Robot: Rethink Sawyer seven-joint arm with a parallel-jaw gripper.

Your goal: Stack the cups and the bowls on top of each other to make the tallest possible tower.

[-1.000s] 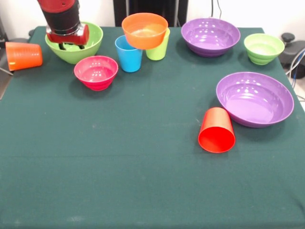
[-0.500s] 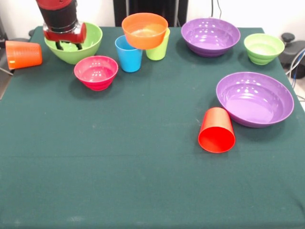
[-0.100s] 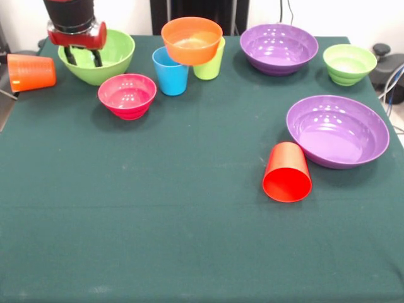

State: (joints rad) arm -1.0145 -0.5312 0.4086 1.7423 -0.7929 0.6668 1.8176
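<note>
While partly gripper (image 3: 83, 58)-hidden, lime bowl (image 3: 110, 60).

A single front camera sits across the green table (image 3: 189, 240), raised above its top and tilted down, so the bowls' insides show. It stands far enough back to take in nearly the whole tabletop, the near edge running out at the bottom and the white wall showing beyond the far edge. The arm's gripper (image 3: 83, 58) enters from the top, over the large lime green bowl (image 3: 113, 60) at the table's far left corner. No second view shares the scene.
</note>
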